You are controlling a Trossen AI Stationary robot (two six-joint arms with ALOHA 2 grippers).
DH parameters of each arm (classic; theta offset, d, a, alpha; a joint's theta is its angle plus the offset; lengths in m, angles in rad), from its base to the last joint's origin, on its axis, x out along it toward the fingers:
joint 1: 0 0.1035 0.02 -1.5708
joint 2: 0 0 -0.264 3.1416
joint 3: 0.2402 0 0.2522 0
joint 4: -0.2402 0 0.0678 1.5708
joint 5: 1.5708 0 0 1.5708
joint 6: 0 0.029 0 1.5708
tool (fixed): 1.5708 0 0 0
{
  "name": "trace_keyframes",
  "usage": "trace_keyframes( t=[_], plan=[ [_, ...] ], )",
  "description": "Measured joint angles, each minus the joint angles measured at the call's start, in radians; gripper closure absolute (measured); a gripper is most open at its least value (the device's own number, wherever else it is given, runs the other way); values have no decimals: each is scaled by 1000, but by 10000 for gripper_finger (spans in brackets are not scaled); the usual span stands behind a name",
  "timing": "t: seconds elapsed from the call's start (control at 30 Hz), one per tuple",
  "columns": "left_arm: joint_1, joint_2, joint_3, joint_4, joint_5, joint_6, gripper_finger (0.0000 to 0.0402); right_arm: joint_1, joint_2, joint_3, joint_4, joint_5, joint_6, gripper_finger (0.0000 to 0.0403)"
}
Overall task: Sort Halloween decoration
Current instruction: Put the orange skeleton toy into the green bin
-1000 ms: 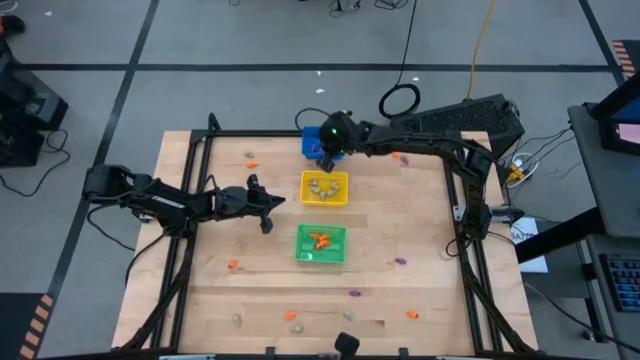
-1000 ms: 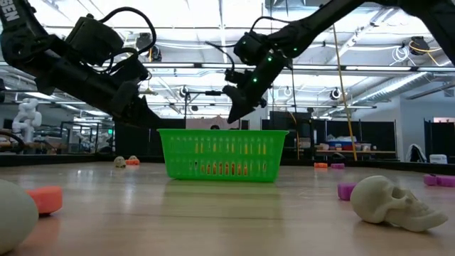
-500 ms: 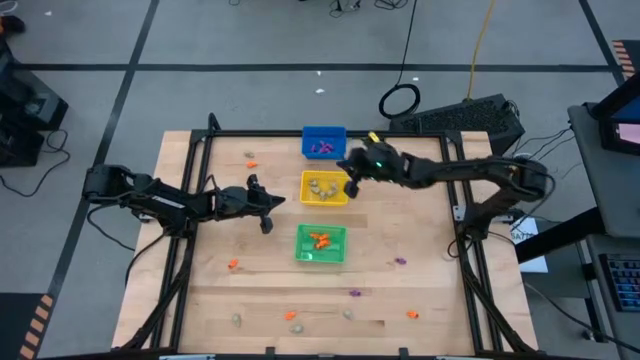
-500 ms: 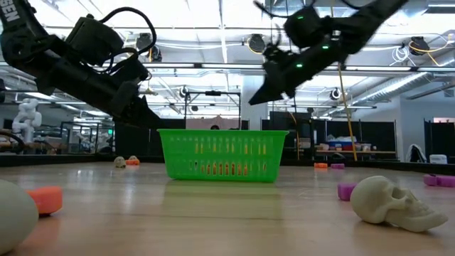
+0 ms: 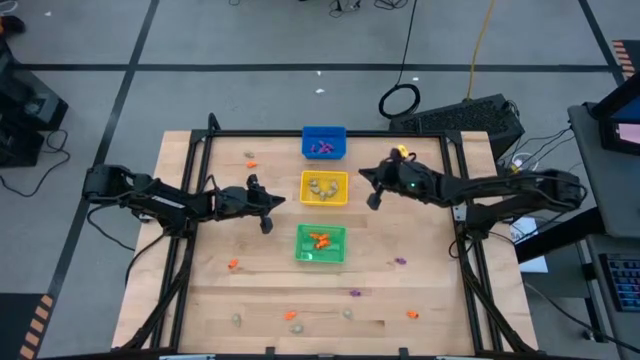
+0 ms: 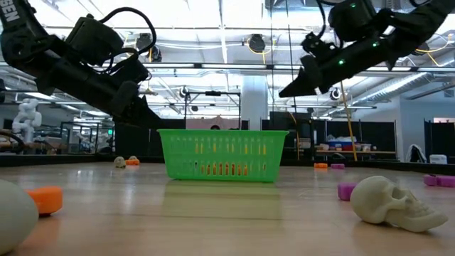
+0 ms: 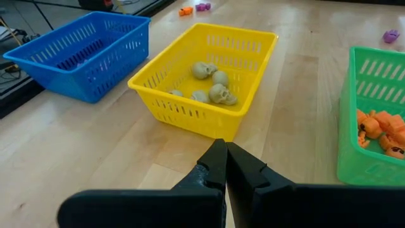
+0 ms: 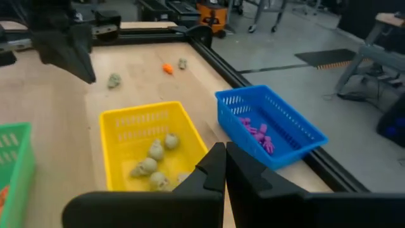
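Observation:
The decoration is many tiny trinkets. Beige skulls (image 7: 215,88) lie in the yellow bin (image 5: 324,188), purple trinkets (image 8: 256,134) in the blue bin (image 5: 324,142), and orange ones (image 7: 380,126) in the green bin (image 5: 321,244). Loose ones lie on the table: orange (image 5: 233,264), purple (image 5: 400,260) and beige (image 5: 237,320). My right gripper (image 5: 372,202) is shut and empty, in the air just right of the yellow bin. My left gripper (image 5: 267,226) is shut and empty, left of the yellow and green bins.
The three bins stand in a row down the table's middle. A dark frame (image 5: 200,140) runs along the table's edges. More loose trinkets lie near the front edge (image 5: 411,314) and at the far left (image 5: 251,162). A skull (image 6: 394,203) lies close to the low camera.
My right gripper has gone from above the blue bin toward the table's right and near edges, passing the yellow bin's right rim, and now hangs beside that bin.

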Motion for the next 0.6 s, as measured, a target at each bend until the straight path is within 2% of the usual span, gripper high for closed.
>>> trace_keyframes(
  t=[0.27,0.6],
  plan=[
    [0,0,0,0,0,0,393,26,-24,-20,1,-12,-47,403],
    [0,0,0,-1,0,0,393,25,-23,-28,3,-345,-67,403]
  ],
)
